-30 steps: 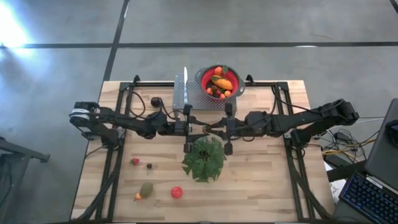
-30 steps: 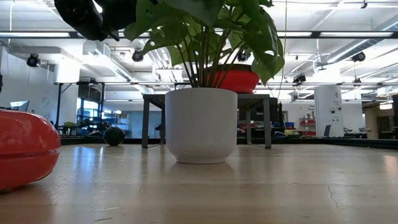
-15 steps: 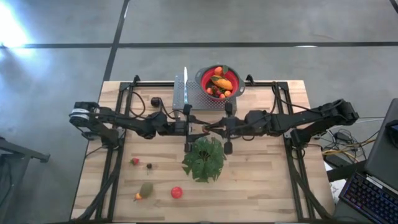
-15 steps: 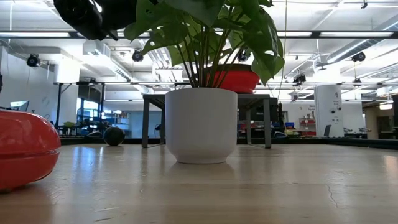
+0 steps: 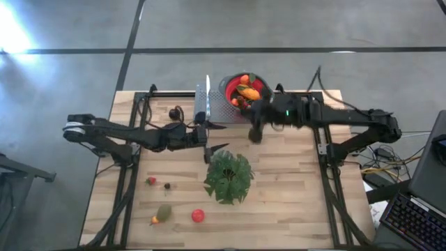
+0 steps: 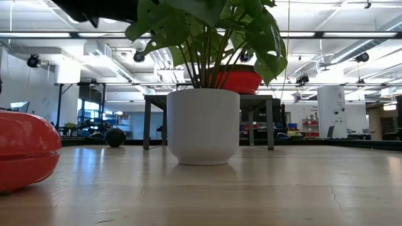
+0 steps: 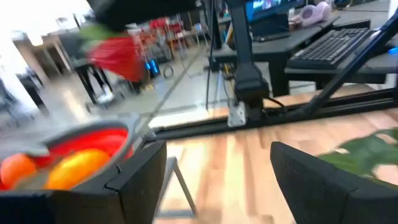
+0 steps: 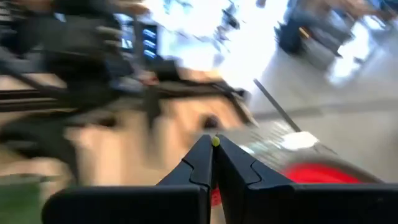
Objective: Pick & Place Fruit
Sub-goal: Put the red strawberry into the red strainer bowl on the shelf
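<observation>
beside the bowl (image 5: 244, 89), right gripper (image 5: 254, 132) has swung.

My right claw (image 5: 252, 132) smears in motion beside the red bowl (image 5: 230, 85), partly hiding its fruit (image 5: 248, 90); my right wrist view is blurred throughout.
</observation>
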